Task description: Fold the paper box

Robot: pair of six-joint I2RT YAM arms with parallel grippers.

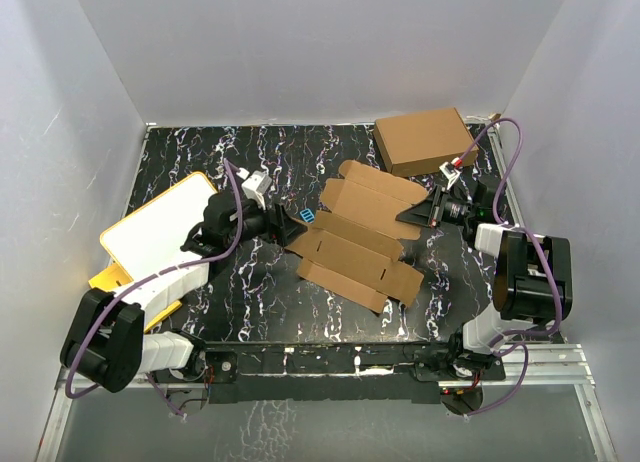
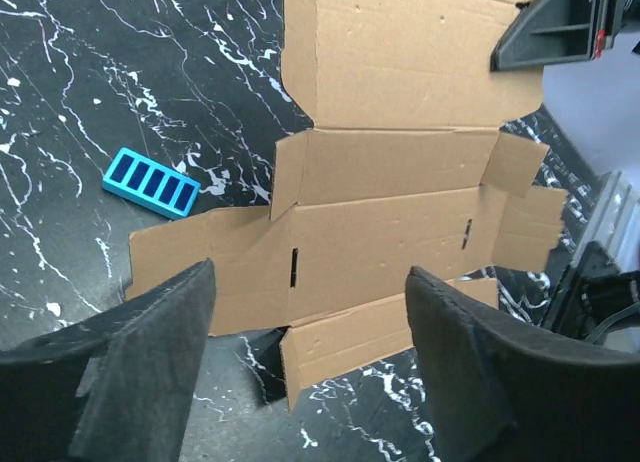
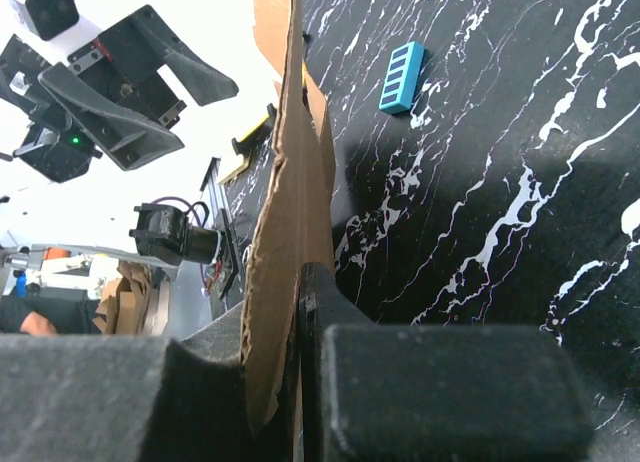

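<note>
The paper box (image 1: 362,232) is a flat brown die-cut cardboard sheet with flaps, lying mid-table; its right side is lifted. My right gripper (image 1: 420,214) is shut on its right edge. In the right wrist view the sheet (image 3: 290,192) stands edge-on, clamped between my fingers (image 3: 330,382). My left gripper (image 1: 285,220) is open and empty at the sheet's left end. In the left wrist view the sheet (image 2: 390,222) lies ahead of my spread fingers (image 2: 150,362), with its near flap raised slightly off the table.
A small blue ribbed block (image 1: 306,214) lies by the sheet's left end, also in the left wrist view (image 2: 150,182). A larger ready-made brown box (image 1: 425,140) stands at the back right. A white board with yellow rim (image 1: 160,232) lies left.
</note>
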